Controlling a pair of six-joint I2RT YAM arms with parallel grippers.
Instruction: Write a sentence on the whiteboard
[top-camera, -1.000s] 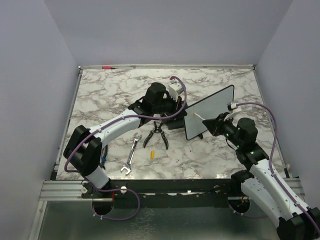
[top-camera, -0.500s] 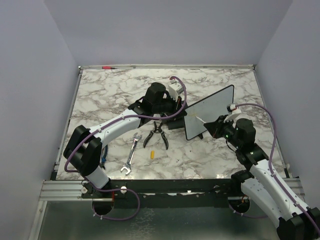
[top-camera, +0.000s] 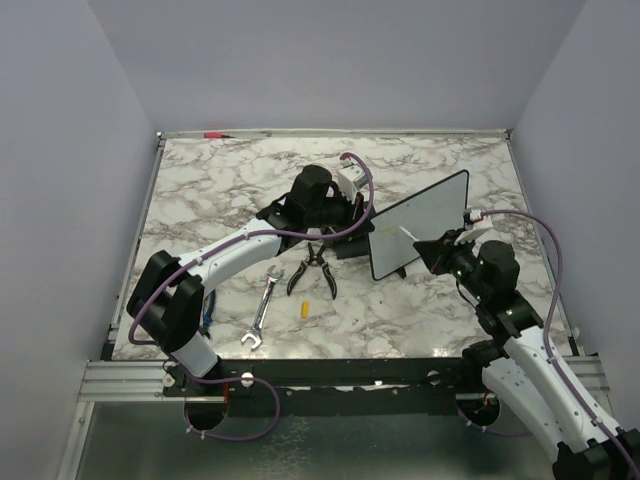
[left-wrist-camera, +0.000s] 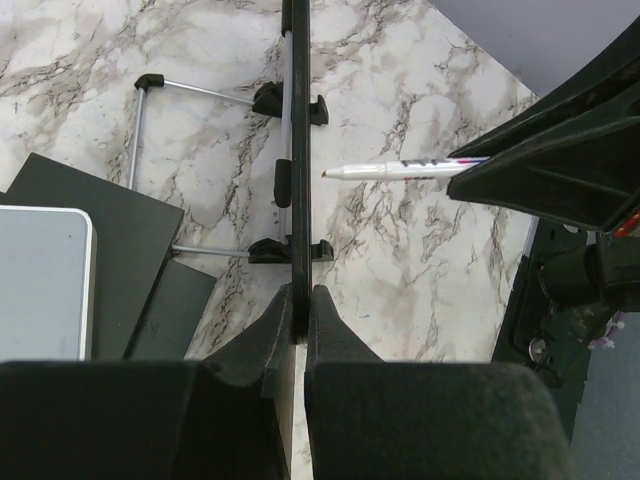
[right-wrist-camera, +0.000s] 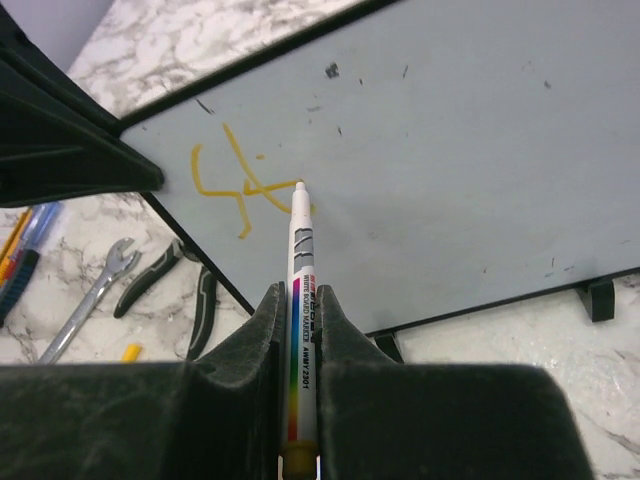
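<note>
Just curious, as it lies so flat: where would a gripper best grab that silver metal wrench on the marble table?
Probably the slim straight shank midway along the silver metal wrench, coming straight down and closing across its narrow width. It lies flat on the white marble table, so nothing can slip under it from the side; the black-handled pliers lie apart on its right, leaving room.

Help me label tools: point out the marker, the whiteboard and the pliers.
marker (right-wrist-camera: 303, 255), right wrist view, printed barrel.
whiteboard (right-wrist-camera: 480, 150), right wrist view, bare face.
pliers (top-camera: 314, 260), top external view, near pivot.
</note>
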